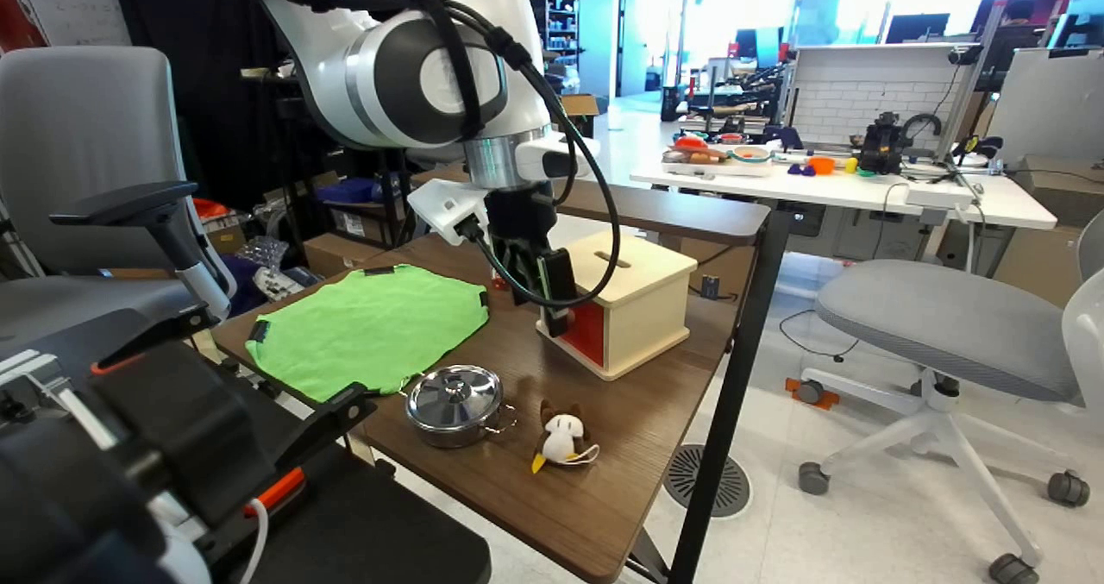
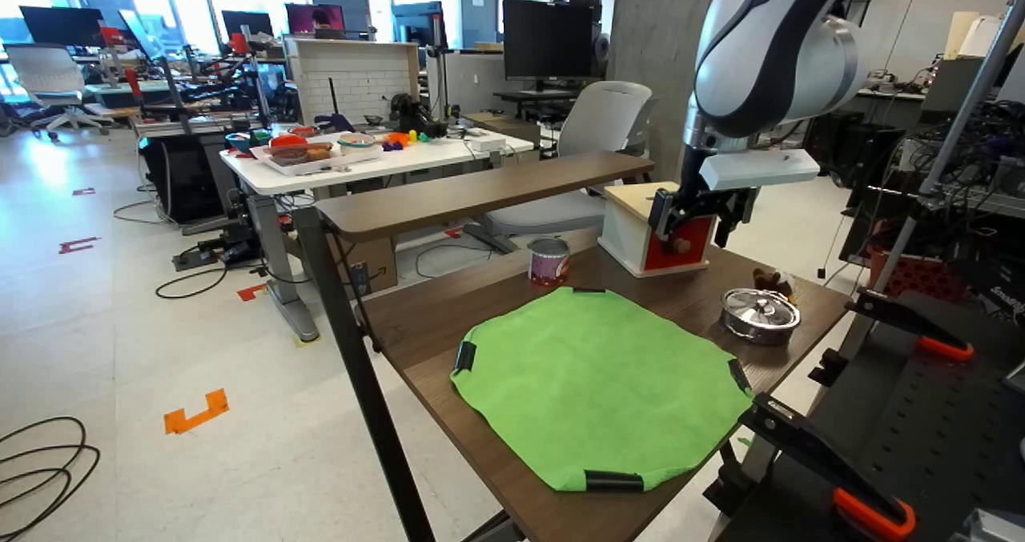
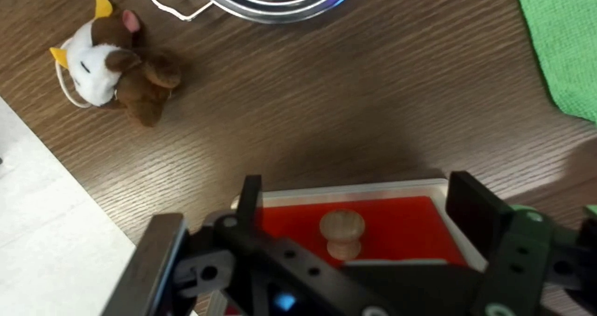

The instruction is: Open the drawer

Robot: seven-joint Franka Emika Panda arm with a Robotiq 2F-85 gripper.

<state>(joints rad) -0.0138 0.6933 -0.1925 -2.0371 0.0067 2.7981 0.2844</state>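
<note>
At the face of a light-wood box [image 2: 625,234], a robot hand [image 3: 355,181] hangs spread wide, its 2 fingers [image 3: 473,211] straddling the pale knob [image 3: 343,227] of a red drawer [image 3: 401,232], with gaps showing on both sides in the wrist view. The drawer sits closed in the box, which stands on a brown worktop [image 1: 535,498]. Nearby, a lidded metal pot [image 1: 454,398] and a brown-and-white plush toy [image 1: 563,439] rest near each other. A green cloth [image 2: 600,382] lies spread flat, dark strips [image 2: 613,480] along its edge, and a labelled tin [image 2: 548,263] stands just beside it, near the box, in an exterior view.
</note>
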